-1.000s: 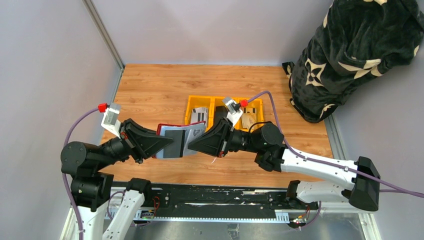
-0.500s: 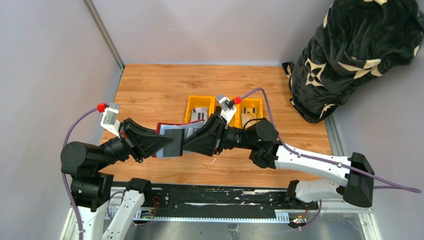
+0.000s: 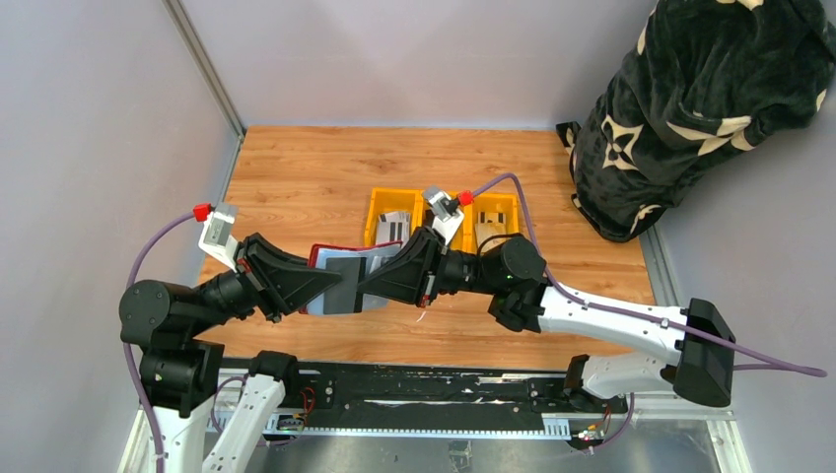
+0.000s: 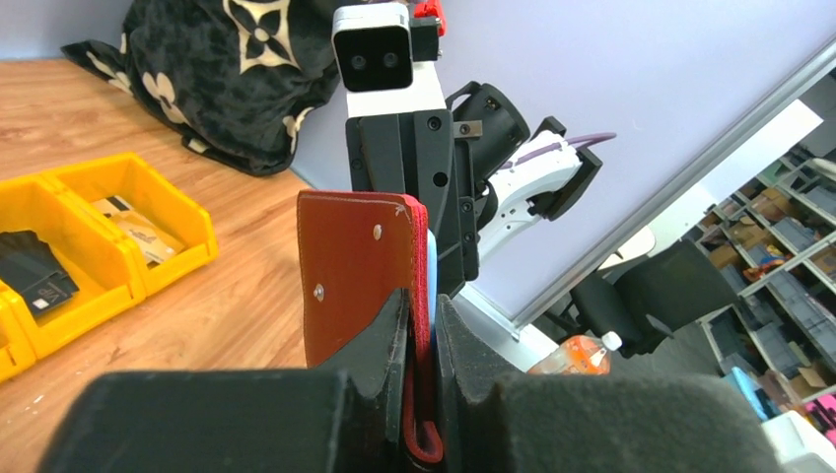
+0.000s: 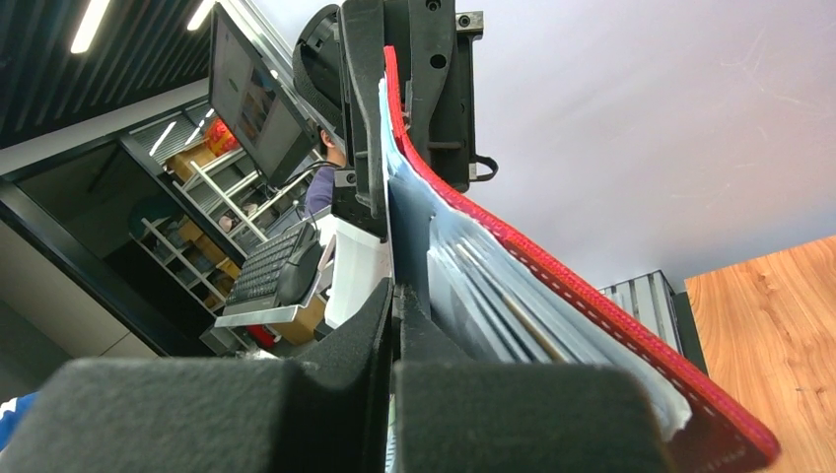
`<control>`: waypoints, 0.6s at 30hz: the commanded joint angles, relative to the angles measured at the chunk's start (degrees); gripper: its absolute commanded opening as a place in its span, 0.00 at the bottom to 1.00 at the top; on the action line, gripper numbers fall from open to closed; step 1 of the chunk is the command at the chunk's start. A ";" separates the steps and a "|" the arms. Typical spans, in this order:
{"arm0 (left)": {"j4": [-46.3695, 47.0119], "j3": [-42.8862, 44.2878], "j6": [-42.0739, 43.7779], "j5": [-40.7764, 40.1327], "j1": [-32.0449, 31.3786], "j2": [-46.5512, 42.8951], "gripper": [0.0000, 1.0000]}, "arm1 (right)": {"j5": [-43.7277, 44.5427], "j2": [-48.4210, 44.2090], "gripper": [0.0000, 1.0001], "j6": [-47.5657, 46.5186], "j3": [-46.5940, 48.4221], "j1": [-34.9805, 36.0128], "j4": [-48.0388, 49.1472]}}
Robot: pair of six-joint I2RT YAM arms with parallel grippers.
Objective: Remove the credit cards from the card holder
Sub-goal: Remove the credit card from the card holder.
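The dark red card holder hangs above the table between both arms. My left gripper is shut on its folded spine, red cover to the left and pale blue sleeves fanning out. My right gripper is shut at the holder's open edge on a thin grey leaf. I cannot tell whether that leaf is a card or a sleeve. A thin tan edge shows among the sleeves. Credit cards lie in the yellow bin: a striped white one and a tan one.
The yellow three-part bin stands behind the grippers at mid-table, and its wall shows in the left wrist view. A black item lies in its middle part. A black patterned blanket bundle fills the back right corner.
My right gripper moved left, closer to the left gripper, opening on the way and shutting again deeper on the holder's open edge. The left arm and the holder stayed put.
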 commanded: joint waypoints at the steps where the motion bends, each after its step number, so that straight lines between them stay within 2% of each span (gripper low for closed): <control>1: 4.38 0.52 -3.32 1.85 0.08 -0.18 0.14 | 1.89 -2.15 0.00 0.02 -1.66 -0.03 3.16; 5: 4.97 0.94 -4.08 2.13 0.08 -0.03 0.12 | 2.82 -2.95 0.00 -0.37 -2.82 -0.08 3.14; 10: 4.52 2.07 -3.67 1.46 0.08 0.09 0.01 | 3.57 -3.70 0.00 -0.56 -3.93 -0.03 2.92; 15: 3.22 2.70 -1.75 0.25 0.08 0.19 0.00 | 2.27 -3.37 0.01 -0.23 -3.56 0.10 3.01; 18: 1.90 2.76 -0.38 -0.78 0.05 0.43 0.00 | 1.24 -1.95 0.19 0.22 -1.83 0.38 3.39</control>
